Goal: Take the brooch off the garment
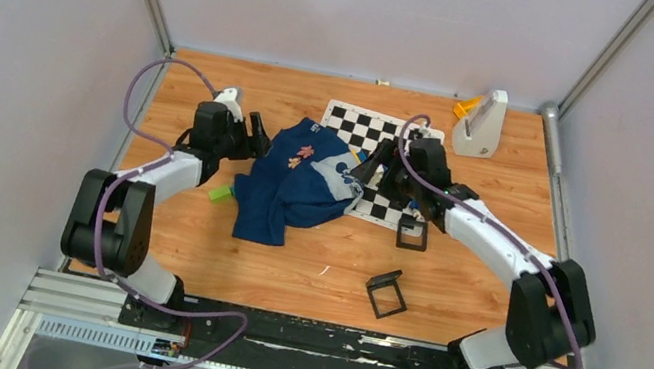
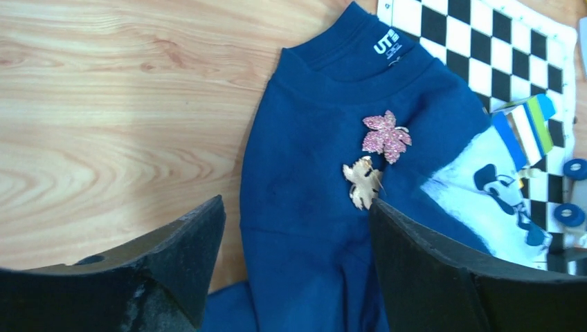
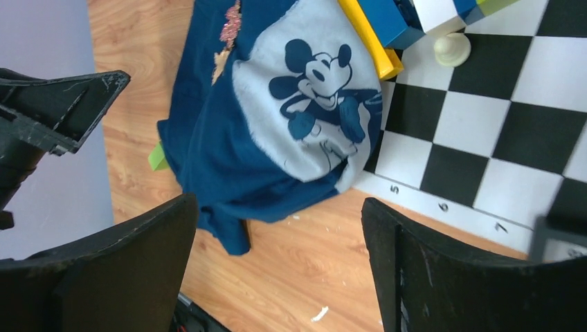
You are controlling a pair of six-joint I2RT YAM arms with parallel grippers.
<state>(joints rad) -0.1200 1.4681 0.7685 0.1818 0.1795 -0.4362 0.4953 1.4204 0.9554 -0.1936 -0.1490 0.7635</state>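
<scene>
Brooch [image 2: 386, 136], a tiny glittery pink leaf-shaped pin, sits on the small dark navy blue cloth shirt [image 2: 304, 235], just below the collar.
My left pincer [image 2: 296, 207] hovers wide open above the shirt, gripping nothing (a pale gold leaf [image 2: 363, 181] lies just under the pin, almost touching it). My right pincer [image 3: 277, 207] also gapes empty, over the shirt's grey-white mouse print. The shirt lies crumpled on the wooden counter [image 1: 289, 264] between my arms, its printed edge overlapping the black-and-white checkered mat [image 1: 363, 130].

Wooden table [image 1: 289, 264]: shirt [image 1: 286, 193], checkered mat [image 1: 363, 128]
</scene>
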